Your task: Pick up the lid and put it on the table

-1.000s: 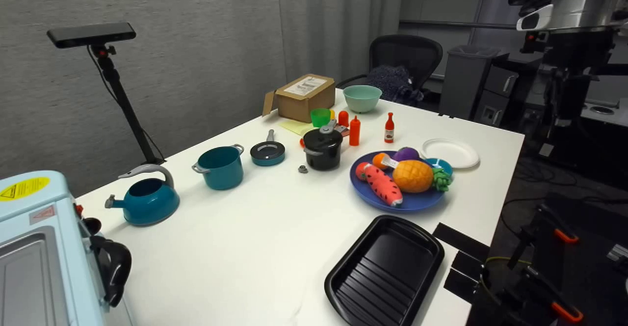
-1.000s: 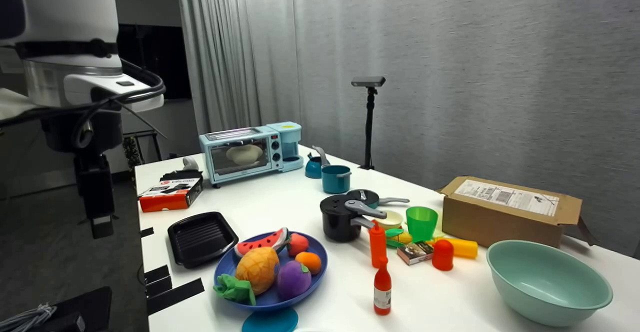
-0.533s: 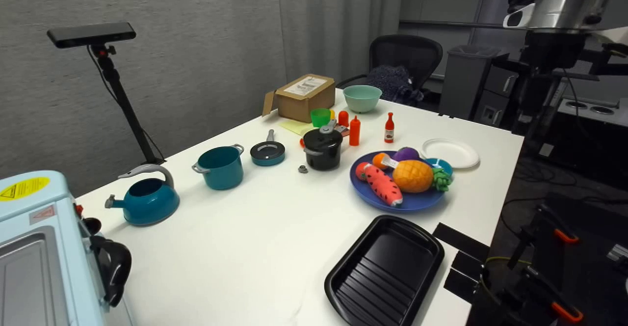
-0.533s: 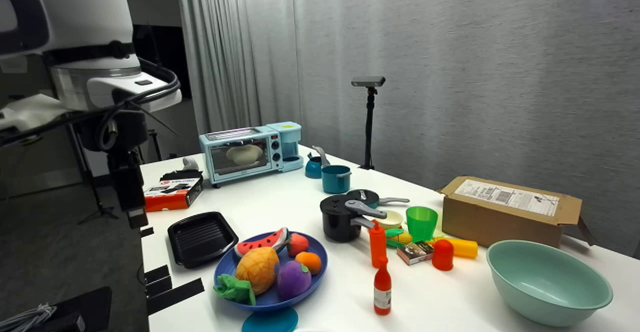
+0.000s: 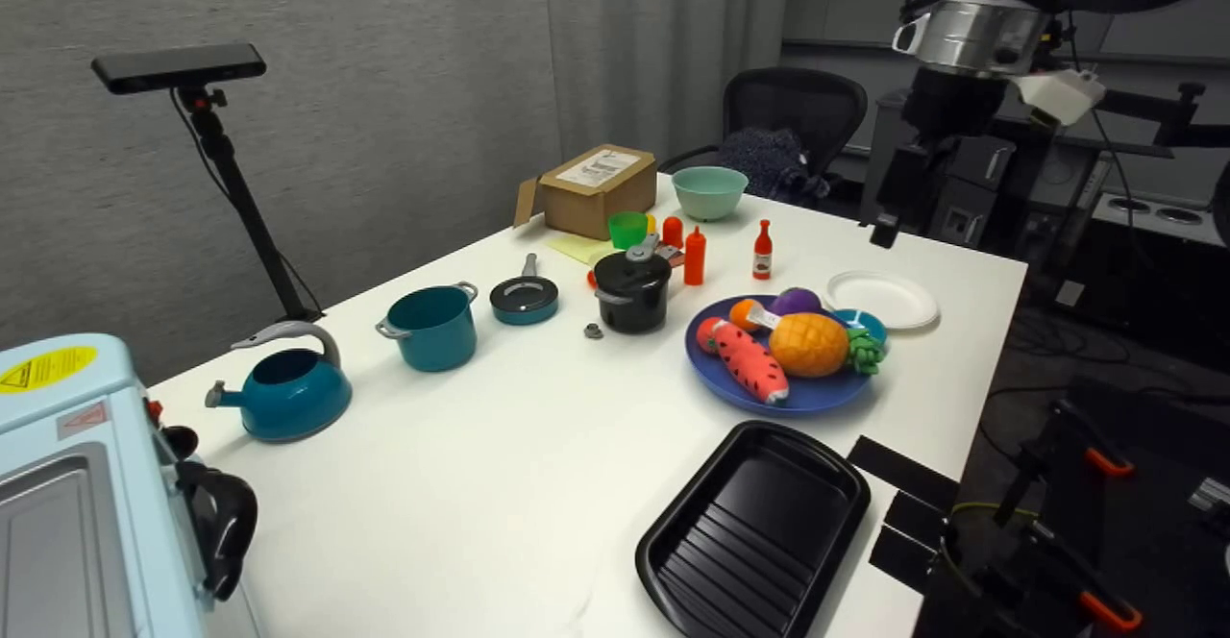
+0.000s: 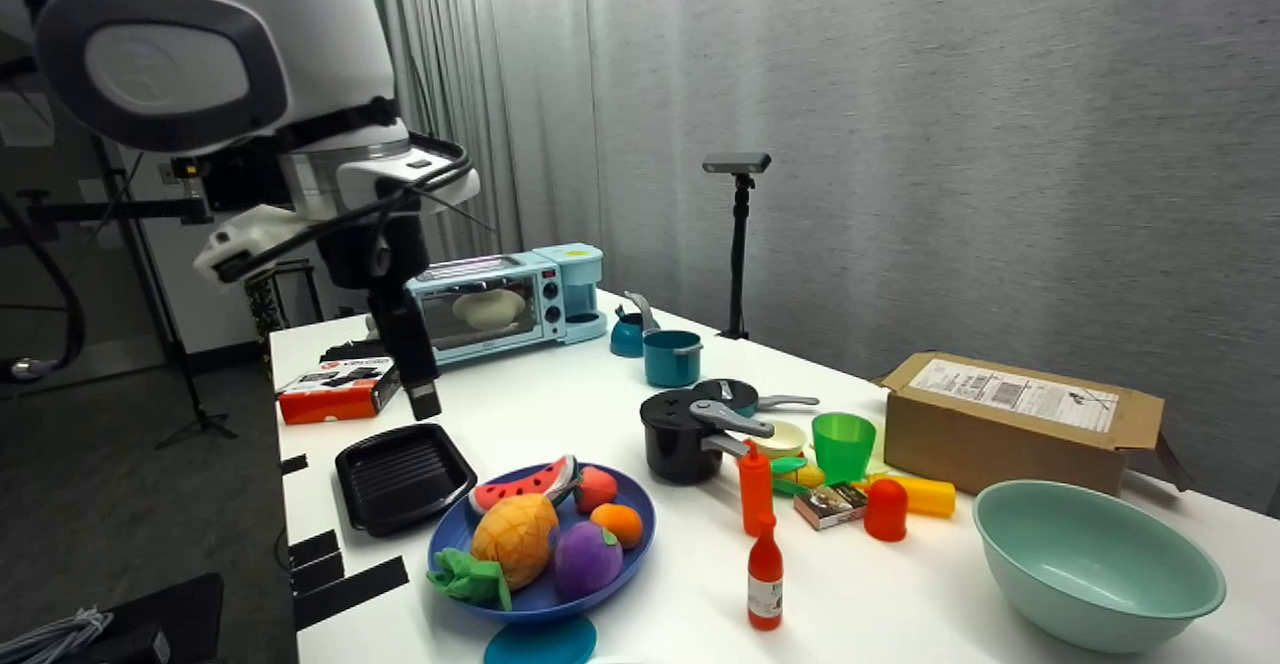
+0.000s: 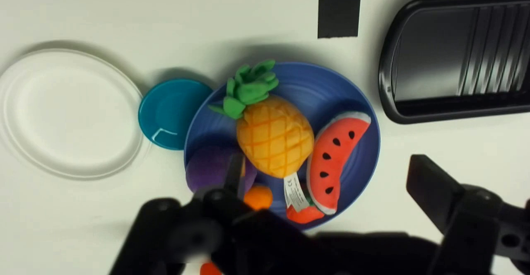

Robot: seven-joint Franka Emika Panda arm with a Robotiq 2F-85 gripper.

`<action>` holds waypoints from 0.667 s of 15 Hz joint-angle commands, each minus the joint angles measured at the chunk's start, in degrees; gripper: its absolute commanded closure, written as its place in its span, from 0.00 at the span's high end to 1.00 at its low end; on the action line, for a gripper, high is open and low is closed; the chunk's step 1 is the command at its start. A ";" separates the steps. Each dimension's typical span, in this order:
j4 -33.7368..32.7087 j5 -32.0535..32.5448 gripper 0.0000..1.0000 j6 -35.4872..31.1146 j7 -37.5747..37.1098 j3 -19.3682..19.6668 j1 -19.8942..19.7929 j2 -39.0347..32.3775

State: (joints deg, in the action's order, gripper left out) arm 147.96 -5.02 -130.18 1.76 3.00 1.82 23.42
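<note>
The black lid sits on the small black pot mid-table; it also shows in an exterior view. Grey handles project from lid and pot, and a central knob is not clear. The lid is out of the wrist view. The white table spreads under everything and shows in an exterior view. My gripper is open and empty, high above the blue plate in the wrist view. It also shows, tilted and apart from the lid, in both exterior views.
A blue plate of toy fruit and a black grill pan lie near the arm. A red squeeze bottle and a teal pan stand close to the pot. A teal pot and a cardboard box stand further off.
The arm has swung in from beyond the table edge to above the table, towards the plate, and the gripper has tilted. The objects on the table have not moved.
</note>
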 commanded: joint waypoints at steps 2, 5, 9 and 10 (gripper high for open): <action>-13.96 0.07 1.00 -2.59 -5.71 -2.45 -0.76 -14.91; -21.50 0.17 1.00 -0.80 -7.49 -2.50 -0.76 -21.18; -20.97 0.05 1.00 -2.20 -6.41 -2.44 -0.57 -21.09; -21.57 0.05 1.00 -2.14 -6.41 -2.44 -0.57 -21.60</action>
State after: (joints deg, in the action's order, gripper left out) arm 126.47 -4.97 -132.51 -4.66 1.11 1.81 1.78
